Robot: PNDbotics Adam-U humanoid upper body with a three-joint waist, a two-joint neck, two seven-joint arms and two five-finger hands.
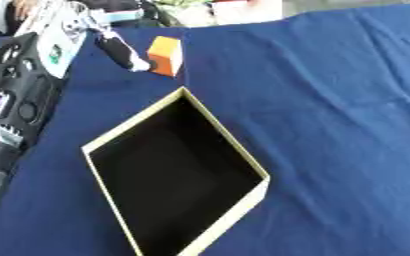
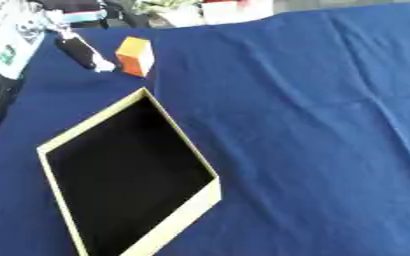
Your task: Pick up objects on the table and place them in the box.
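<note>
The left hand point(image 1: 121, 50) is seen in the left eye view near the far left corner of the table point(image 1: 331, 125), reached in from the left on a black and silver arm. One dark finger with a pale tip point(image 1: 137, 64) is stretched toward the orange block point(image 1: 166, 55), its tip just beside the block's near left face; whether they touch cannot be told. The rest of the hand is too blurred for its state to be told. The block lies close to the table's far edge, directly to the right of that fingertip, its long axis seemingly upright with a slight tilt. The box point(image 1: 175, 175), open and dark inside with a pale yellow rim, is set askew toward the near left of the table, one corner pointed at the block and lying just near of it. It appears empty.

In the right eye view the same finger point(image 2: 79, 52) is shown slanting toward the block point(image 2: 135, 56), with the box corner point(image 2: 144, 90) below. The right hand is shown in neither view, so the left hand is judged the nearer one. The coming grasp is judged to depend on a short move rightward around the block, then a carry toward the near side, to the box.
</note>
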